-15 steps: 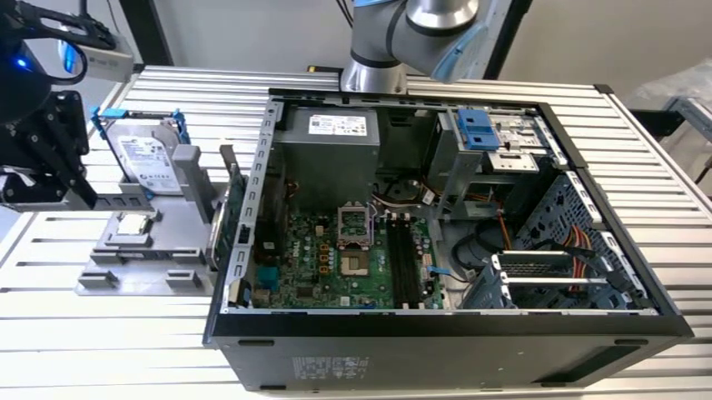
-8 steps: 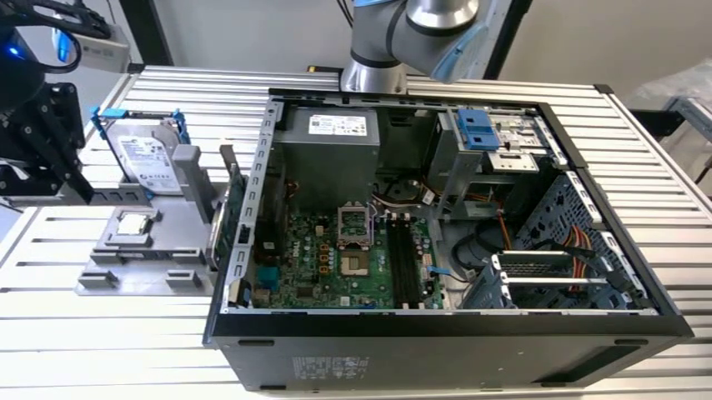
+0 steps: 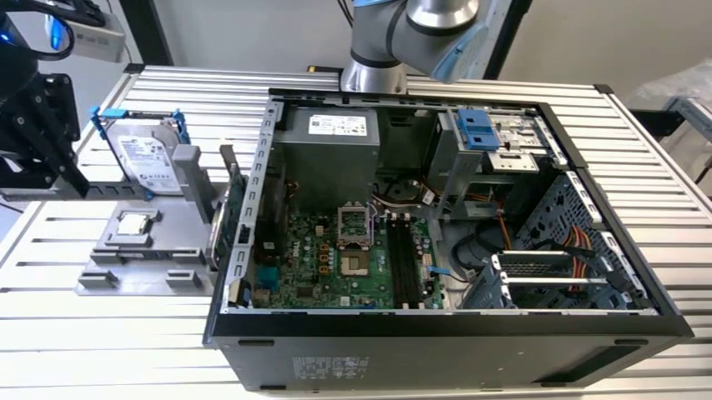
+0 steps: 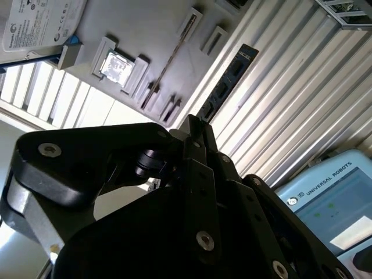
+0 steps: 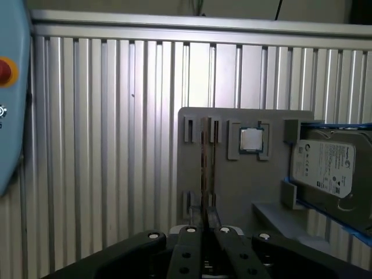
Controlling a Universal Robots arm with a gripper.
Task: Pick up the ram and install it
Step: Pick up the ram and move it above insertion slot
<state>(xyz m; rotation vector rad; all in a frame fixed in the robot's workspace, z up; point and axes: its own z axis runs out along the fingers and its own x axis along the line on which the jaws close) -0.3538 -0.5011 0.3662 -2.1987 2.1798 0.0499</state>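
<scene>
My fingers (image 5: 189, 236) are clamped on the middle of the thin dark-greenish ram stick (image 4: 225, 83). I judge it is unlikely to pivot in this middle grip. It would then miss the black memory slot (image 3: 401, 262).

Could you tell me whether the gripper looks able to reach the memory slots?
Probably yes: the case lies open and the memory slots look uncovered. The gripper, shut on the ram, is outside the case, at the exterior view's left.
</scene>
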